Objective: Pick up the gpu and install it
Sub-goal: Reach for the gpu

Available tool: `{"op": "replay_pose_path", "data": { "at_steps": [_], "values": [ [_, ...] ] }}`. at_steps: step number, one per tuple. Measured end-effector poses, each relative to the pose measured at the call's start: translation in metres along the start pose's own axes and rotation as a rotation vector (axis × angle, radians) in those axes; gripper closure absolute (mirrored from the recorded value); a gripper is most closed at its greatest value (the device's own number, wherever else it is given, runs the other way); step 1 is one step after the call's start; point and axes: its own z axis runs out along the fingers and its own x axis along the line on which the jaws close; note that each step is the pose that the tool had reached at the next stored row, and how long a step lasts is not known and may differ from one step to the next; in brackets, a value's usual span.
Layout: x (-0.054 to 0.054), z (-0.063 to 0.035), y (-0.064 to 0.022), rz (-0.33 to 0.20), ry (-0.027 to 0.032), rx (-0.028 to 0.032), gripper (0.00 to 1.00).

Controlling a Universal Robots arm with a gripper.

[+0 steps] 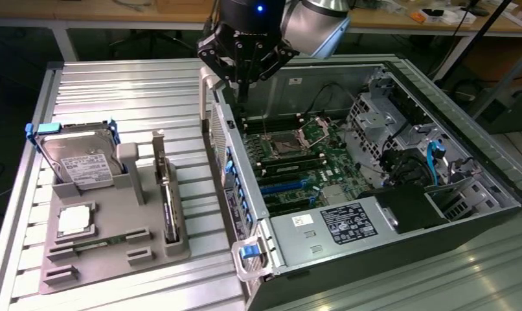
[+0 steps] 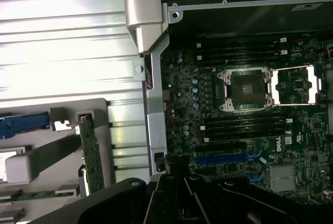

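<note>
The gpu (image 1: 168,194) stands on edge in a slot of the grey holder (image 1: 114,259) at the exterior view's left, beside the computer case. In the wrist view the gpu (image 2: 92,154) shows as a thin green board edge. My gripper (image 1: 242,91) hangs above the case's rear corner wall, well away from the gpu, fingers shut with nothing between them. Its black body (image 2: 182,198) sits over the case wall and the motherboard (image 2: 234,130).
The open computer case (image 1: 434,220) lies on its side at the exterior view's right, with an empty processor socket (image 1: 287,141). On the grey holder stand a hard drive in a blue frame (image 1: 75,155), a processor (image 1: 75,220) and a memory stick (image 1: 92,246).
</note>
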Motion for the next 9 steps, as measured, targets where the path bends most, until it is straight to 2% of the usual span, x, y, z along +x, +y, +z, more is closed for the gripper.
{"op": "replay_pose_path", "data": {
  "at_steps": [9],
  "values": [
    [0.0059,-0.0002,-0.0004,0.0,0.0001,0.0001,0.89]
  ]
}}
